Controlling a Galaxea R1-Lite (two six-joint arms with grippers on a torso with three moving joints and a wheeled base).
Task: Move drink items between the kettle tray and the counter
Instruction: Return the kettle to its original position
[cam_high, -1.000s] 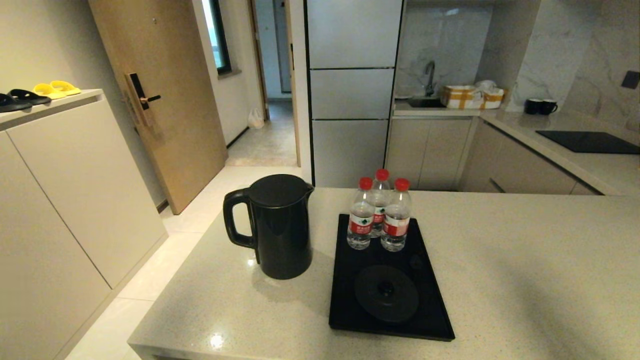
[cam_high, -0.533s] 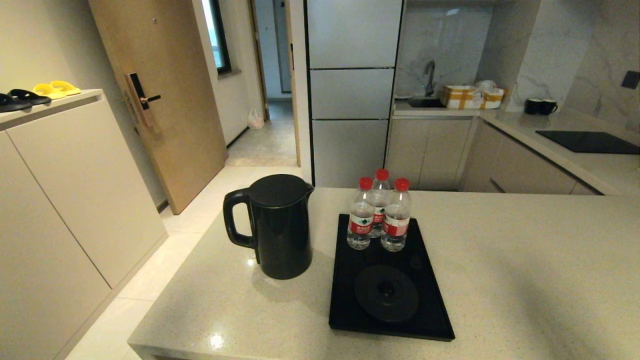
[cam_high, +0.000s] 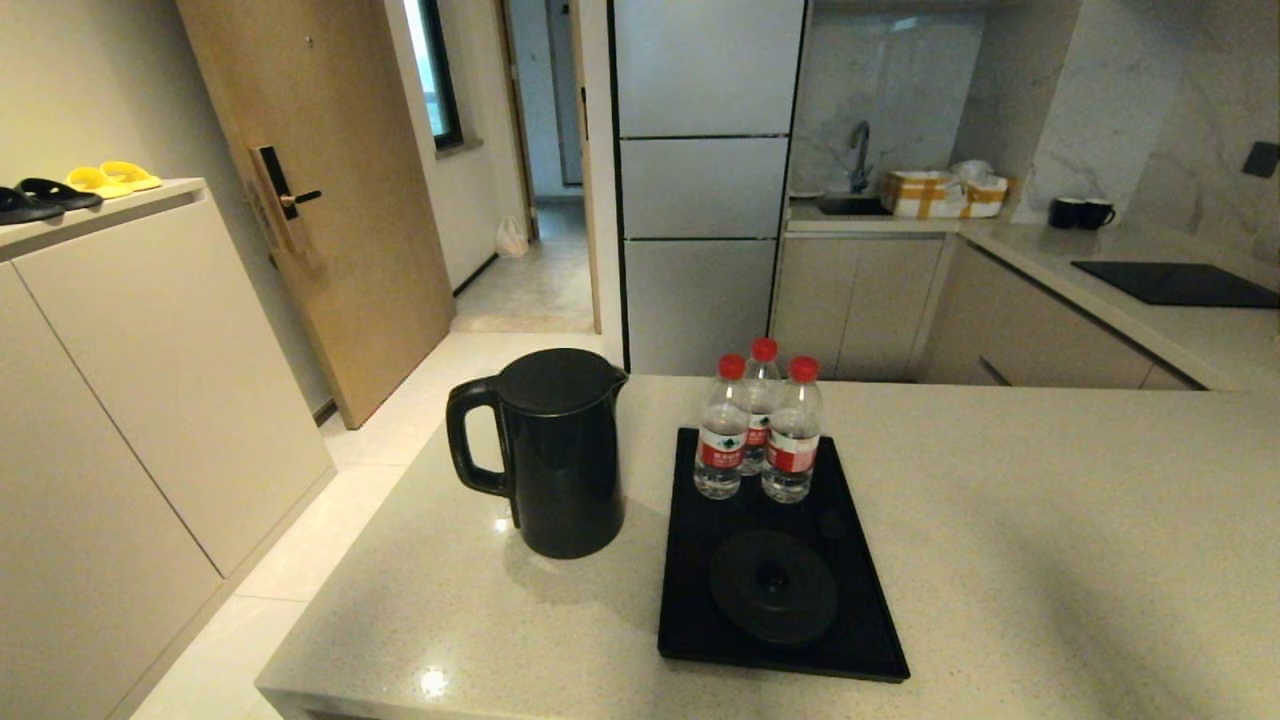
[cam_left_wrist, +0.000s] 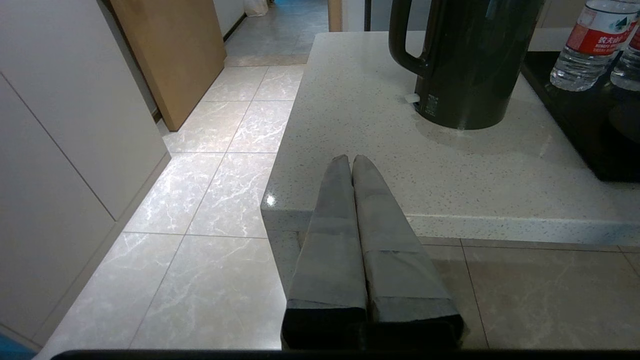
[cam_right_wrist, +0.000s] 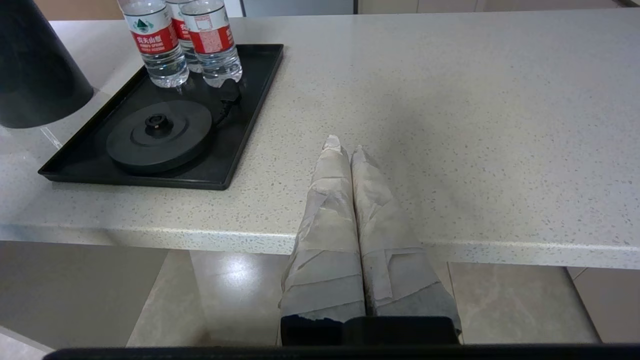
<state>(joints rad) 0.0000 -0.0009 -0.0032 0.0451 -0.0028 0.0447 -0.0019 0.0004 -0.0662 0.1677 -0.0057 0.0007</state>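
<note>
The tall black kettle (cam_high: 560, 450) stands upright on the beige speckled counter (cam_high: 1000, 540), just left of the black tray (cam_high: 860, 610), handle pointing left. On the tray lie the round kettle base disc (cam_high: 772, 586) at the near end and three red-capped water bottles (cam_high: 760, 425) at the far end. Neither arm shows in the head view. My left gripper (cam_left_wrist: 351, 159) is shut and empty, hovering at the counter's near left corner, short of the kettle (cam_left_wrist: 470, 60). Also shut and empty, my right gripper (cam_right_wrist: 342, 146) sits over the counter's near edge, right of the tray (cam_right_wrist: 250, 125).
The counter's left edge drops to a tiled floor (cam_left_wrist: 210, 170). White cabinets (cam_high: 150, 380) with slippers on top stand at left. A wooden door (cam_high: 330, 180), a fridge (cam_high: 700, 180) and an L-shaped worktop with sink and hob (cam_high: 1180, 282) lie beyond.
</note>
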